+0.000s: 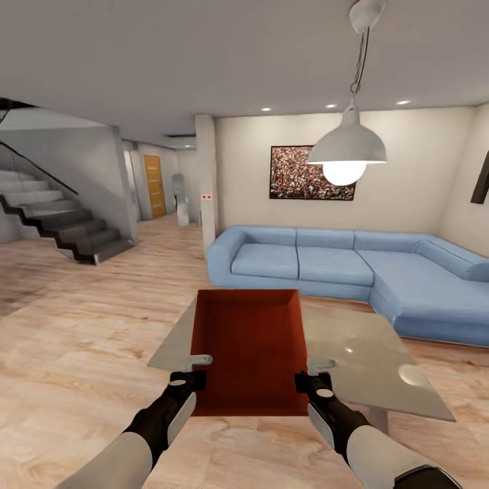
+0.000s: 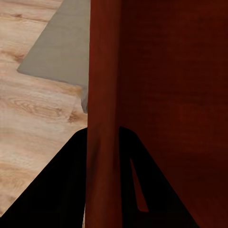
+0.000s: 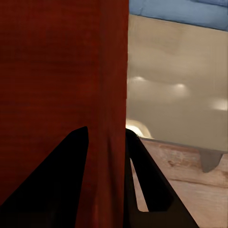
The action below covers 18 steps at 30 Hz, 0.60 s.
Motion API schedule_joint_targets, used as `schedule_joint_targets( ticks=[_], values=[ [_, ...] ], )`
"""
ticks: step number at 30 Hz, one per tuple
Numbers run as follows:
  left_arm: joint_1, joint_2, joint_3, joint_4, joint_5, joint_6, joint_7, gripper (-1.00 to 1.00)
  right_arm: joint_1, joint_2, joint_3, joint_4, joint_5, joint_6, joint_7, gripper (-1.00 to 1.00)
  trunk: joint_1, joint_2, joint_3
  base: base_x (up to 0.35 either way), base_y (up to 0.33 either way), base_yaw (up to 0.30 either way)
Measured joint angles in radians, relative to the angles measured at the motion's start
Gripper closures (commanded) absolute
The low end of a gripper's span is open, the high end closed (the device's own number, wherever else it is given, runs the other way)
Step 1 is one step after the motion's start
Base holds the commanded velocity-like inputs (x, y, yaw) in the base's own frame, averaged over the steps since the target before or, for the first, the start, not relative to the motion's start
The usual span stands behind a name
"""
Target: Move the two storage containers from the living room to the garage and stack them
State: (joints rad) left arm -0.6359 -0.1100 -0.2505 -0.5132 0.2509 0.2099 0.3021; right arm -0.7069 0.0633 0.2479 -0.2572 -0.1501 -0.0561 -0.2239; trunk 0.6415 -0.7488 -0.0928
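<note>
One storage container [image 1: 248, 350], lengthwise toward sofa [image 1: 326, 261]

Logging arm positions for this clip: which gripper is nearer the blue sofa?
Right. The right gripper clamps the red bin by its right wall, on the side where the sofa wraps round the glass table; the left gripper clamps the opposite wall, farther off.

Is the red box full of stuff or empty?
Empty. The head view looks down into the storage container and shows only its bare red bottom, while the left gripper and right gripper clamp its side walls.
</note>
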Motion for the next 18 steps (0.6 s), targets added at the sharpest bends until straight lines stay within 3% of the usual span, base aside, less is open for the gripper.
schedule_joint_targets(
  ticks=[18],
  values=[
    [0.0,0.0,-0.001,0.001,0.001,-0.001,0.0,1.0,0.0,0.0,0.001,0.0,0.0,0.0,0.0,1.0,0.0,0.0,0.0,0.0,0.0,0.299]
  ],
)
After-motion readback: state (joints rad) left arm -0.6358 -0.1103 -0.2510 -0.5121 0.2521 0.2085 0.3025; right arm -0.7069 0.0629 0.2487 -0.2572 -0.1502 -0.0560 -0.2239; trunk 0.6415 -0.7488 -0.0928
